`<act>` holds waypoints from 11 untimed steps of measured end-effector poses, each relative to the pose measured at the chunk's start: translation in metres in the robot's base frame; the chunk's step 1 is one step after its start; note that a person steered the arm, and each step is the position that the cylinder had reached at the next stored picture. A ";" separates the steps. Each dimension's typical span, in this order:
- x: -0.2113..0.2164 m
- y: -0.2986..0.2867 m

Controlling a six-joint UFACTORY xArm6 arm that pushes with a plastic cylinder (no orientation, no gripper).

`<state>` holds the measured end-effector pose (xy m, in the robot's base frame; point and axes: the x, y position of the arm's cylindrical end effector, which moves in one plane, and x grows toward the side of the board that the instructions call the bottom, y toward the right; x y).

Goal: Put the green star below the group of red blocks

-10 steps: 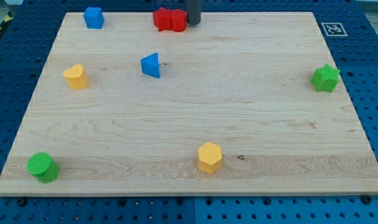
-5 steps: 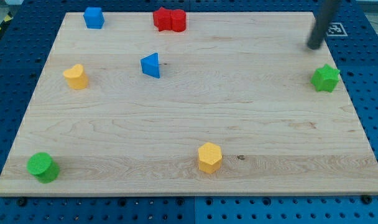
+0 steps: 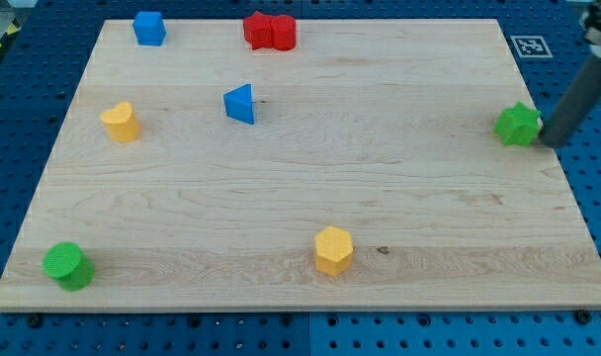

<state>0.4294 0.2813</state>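
**Q:** Where do the task's things lie, and where is my tip?

**A:** The green star (image 3: 518, 125) sits at the board's (image 3: 380, 198) right edge, about a third of the way down. The group of red blocks (image 3: 270, 31) lies at the view's top, slightly left of centre, well apart from the star. My tip (image 3: 553, 143) stands just beside the star on its right, off the board's edge, touching it or nearly so; contact cannot be confirmed. The arm carries no gripper, only a rod, so nothing opens, closes or holds.

**Q:** Which step is in hand?

**A:** Judged from this layout, the approach: the tip is set behind the star on the side away from the goal. The push itself is not yet done.

**Q:** What does the next move call for?

**A:** Probably a long push leftward and slightly toward the view's top, stopping under the red blocks. The blue triangle (image 3: 240, 103) lies near that spot and should be left alone. An off-centre push could let the star slip aside.
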 end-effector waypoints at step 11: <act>-0.163 -0.286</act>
